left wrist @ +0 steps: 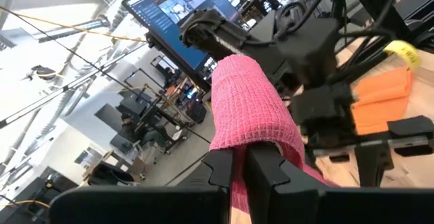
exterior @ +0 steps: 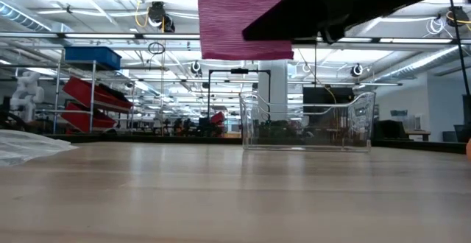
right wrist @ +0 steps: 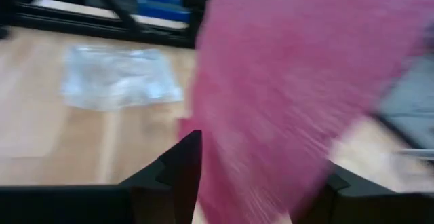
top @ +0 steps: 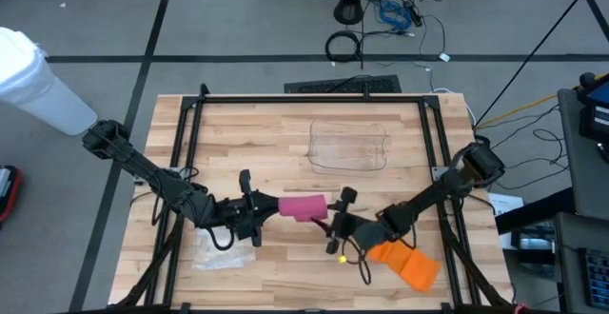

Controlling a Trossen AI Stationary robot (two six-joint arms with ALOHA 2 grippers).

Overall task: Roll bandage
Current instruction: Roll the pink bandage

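High view: the pink bandage (top: 303,206) is hanging at lower centre of the frame, between both tools, above the counter (top: 285,124). Left wrist view: the left tool (left wrist: 239,176) is pinching the bandage. Right wrist view: the right tool (right wrist: 261,176) is standing spread around it. No legible writing is showing.

My two dark arms, seen from overhead.
Black jointed links, looped black cables at each wrist, a yellow tag near my right hand (top: 340,221).
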